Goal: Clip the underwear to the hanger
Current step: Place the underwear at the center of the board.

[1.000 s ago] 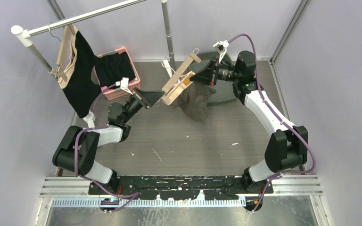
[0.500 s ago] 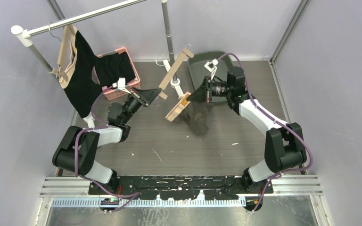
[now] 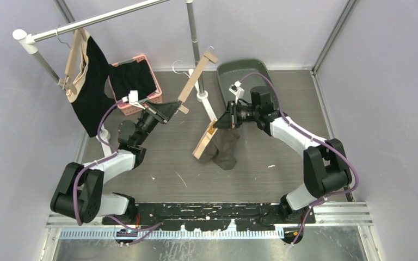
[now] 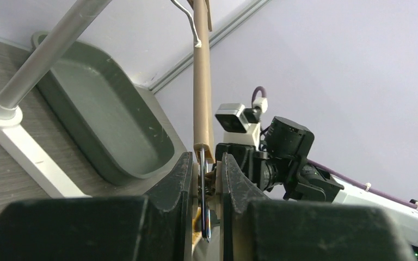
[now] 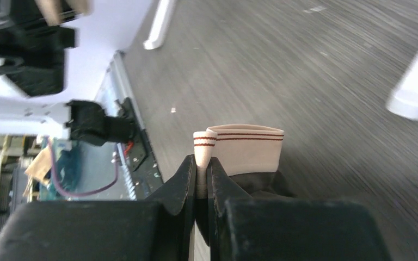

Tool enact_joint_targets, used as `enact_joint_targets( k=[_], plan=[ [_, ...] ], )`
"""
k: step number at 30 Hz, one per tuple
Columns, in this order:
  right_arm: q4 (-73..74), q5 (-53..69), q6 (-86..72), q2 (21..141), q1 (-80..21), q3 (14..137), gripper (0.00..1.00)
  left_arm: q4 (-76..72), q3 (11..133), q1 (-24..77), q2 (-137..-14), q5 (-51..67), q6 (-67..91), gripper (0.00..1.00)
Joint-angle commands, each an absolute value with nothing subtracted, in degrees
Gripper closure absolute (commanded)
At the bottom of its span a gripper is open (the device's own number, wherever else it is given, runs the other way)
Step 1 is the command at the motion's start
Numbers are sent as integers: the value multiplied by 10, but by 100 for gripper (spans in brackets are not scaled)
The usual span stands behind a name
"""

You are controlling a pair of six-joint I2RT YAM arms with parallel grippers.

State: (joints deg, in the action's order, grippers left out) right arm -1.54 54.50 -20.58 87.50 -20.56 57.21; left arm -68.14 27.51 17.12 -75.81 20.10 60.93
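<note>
My left gripper (image 3: 178, 110) is shut on the clip at the lower end of a wooden hanger (image 3: 196, 79), which slants up to the back right, its hook near the rack pole. In the left wrist view the hanger bar (image 4: 201, 81) rises from between my fingers (image 4: 202, 160), which press its metal clip. My right gripper (image 3: 217, 123) is shut on the waistband of the dark underwear (image 3: 226, 151), low over the table and right of the hanger, apart from it. The right wrist view shows the pale red-striped waistband (image 5: 245, 149) pinched between my fingers (image 5: 202, 161).
A clothes rail at the back left carries another hanger with black underwear (image 3: 87, 81). A pink basket (image 3: 141, 103) with dark garments stands behind the left arm. A dark grey tray (image 3: 245, 73) lies at the back. The rack pole and white foot (image 3: 204, 100) stand between the grippers.
My right gripper has come down and forward with the underwear, away from the hanger. My left gripper has drawn the hanger back and to the left, tilting it more upright.
</note>
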Motion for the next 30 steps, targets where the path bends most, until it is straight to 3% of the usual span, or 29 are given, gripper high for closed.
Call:
enact_joint_targets(
  k=[1, 9, 17, 22, 30],
  plan=[
    [46, 380, -219, 890, -204, 575, 96, -669, 270, 168, -710, 187, 584, 100],
    [93, 173, -274, 903, -205, 543, 79, -615, 271, 168, -671, 184, 562, 100],
    [109, 2, -197, 800, -238, 542, 40, -596, 270, 168, -660, 184, 554, 100],
    [95, 56, -136, 775, -254, 555, 35, -590, 273, 168, -659, 183, 553, 100],
    [130, 100, -57, 864, -363, 598, 35, -574, 270, 168, -654, 176, 551, 100]
  ],
)
